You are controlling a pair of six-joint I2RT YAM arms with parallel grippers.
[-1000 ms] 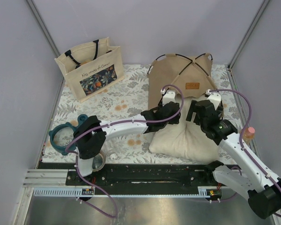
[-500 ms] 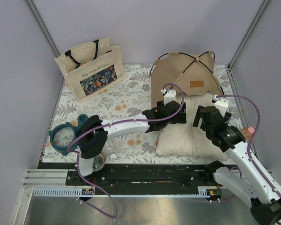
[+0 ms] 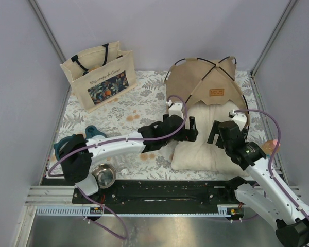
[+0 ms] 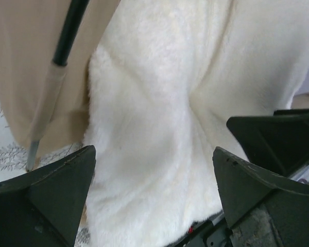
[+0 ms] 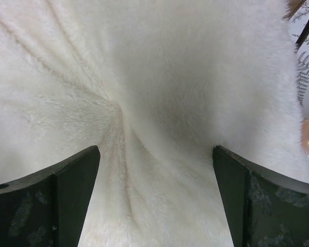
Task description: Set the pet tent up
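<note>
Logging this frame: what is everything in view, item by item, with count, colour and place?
pet tent: one, tan with black poles, back right
pillow: one, fluffy cream-white, at the tent's doorway
tote bag: one, beige, black handles, floral print, upright at back left
teal object: one, near left, partly behind the left arm
metal bowl: one, silver, near edge, left
pinkish object: one, right edge, partly hidden, unclear what it is
tablecloth: one, pale leaf print, covering the table
left gripper: one, black, open over the pillow's left side
right gripper: one, black, open over the pillow
</note>
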